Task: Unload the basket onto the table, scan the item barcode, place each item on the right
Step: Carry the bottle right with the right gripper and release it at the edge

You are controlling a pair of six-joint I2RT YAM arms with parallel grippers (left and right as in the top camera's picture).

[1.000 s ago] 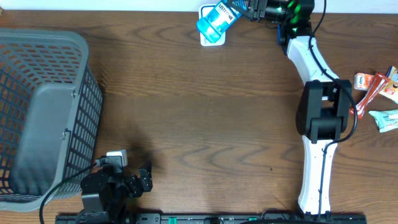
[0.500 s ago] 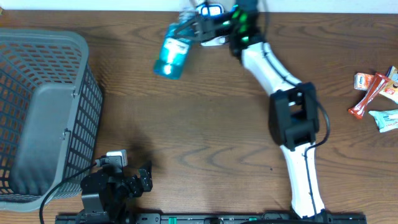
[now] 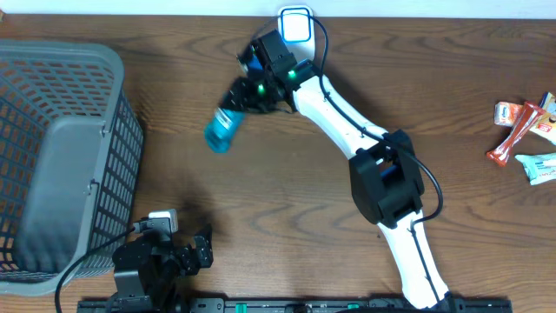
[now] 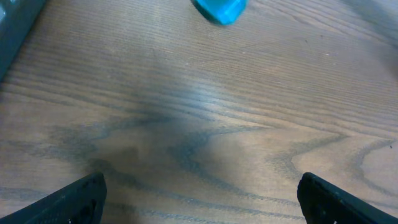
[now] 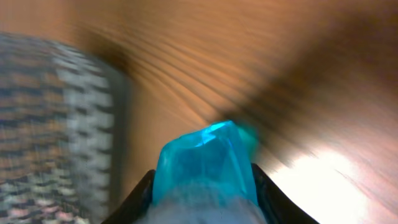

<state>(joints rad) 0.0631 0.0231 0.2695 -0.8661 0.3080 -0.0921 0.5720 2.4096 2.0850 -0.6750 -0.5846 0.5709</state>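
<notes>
Right tool (image 3: pixel 238 97) clamped on translucent blue plastic bottle (image 3: pixel 221 133), which has swung off the white scanner (image 3: pixel 295 24) at 12 o'clock to 10 o'clock over the wooden tabletop (image 3: pixel 287 200), nearer the grey mesh basket (image 3: pixel 126 122). Scan presumably done. Left tool (image 4: pixel 200 198) wide, empty, at 7 o'clock.

Overhead is evenly lit and sharp except for the moving right gripper and bottle; the right wrist view smears the blue bottle (image 5: pixel 205 165) (glare lower right).

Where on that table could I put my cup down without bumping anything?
Bare wood stretches between the basket and the right arm, and again between that arm and the snack packets. The top is crowded, where the right gripper holds the blue bottle near the scanner.
</notes>
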